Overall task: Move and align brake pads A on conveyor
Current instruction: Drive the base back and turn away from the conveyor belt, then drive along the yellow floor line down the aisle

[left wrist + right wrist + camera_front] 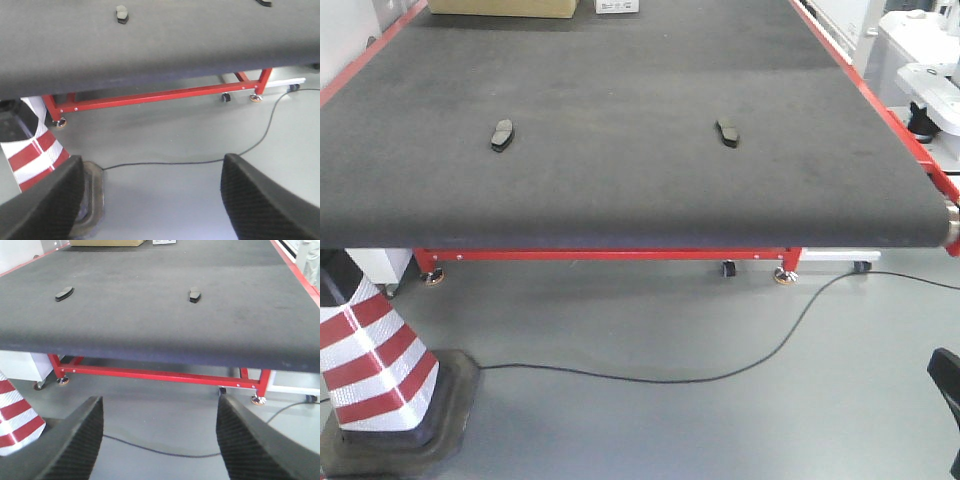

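Front-facing view: left brake pad and right brake pad lie well apart on the conveyor; left gripper and right gripper hang wide-spread and empty short of it, likely readying a reach.

Left brake pad and right brake pad lie flat, well apart, on conveyor.

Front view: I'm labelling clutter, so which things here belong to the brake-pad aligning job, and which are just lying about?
Job: left brake pad, right brake pad, conveyor.
Lying about: cardboard box, striped cone, floor cable.
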Controlling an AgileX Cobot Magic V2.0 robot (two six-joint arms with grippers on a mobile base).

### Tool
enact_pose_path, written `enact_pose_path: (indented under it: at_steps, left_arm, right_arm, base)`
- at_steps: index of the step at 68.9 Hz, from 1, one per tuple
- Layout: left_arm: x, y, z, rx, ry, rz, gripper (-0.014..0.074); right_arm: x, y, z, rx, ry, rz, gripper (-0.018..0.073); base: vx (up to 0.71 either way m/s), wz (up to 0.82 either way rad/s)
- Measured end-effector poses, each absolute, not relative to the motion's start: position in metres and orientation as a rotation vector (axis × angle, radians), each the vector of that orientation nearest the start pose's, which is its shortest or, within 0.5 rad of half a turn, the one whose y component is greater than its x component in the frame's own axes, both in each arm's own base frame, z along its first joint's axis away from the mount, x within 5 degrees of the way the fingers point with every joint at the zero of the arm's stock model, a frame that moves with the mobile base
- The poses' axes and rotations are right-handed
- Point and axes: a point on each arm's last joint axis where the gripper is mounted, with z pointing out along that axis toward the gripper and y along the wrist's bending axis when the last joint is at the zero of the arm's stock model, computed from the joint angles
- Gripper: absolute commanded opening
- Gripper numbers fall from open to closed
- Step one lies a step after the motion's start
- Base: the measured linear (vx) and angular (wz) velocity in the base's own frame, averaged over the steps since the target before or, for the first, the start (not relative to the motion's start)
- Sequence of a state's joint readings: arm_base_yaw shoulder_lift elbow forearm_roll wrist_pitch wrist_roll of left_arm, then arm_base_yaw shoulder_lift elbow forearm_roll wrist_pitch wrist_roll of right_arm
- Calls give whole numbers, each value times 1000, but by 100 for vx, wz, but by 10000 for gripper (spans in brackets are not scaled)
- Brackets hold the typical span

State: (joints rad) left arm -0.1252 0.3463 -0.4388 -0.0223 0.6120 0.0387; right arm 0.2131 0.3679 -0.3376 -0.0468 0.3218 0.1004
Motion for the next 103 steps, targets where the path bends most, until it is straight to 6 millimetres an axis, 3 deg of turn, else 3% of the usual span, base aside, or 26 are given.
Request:
enact_pose_path:
  at_steps: [24,103]
  left_arm:
    - [72,-10,283,154,2002,-80,552]
    - [72,-10,283,155,2004,-80,552]
  right_arm:
    - [86,17,273,-134,1834,175,470]
    - [86,17,273,-134,1834,175,470]
  base:
    - [-26,-36]
    - [-17,-78]
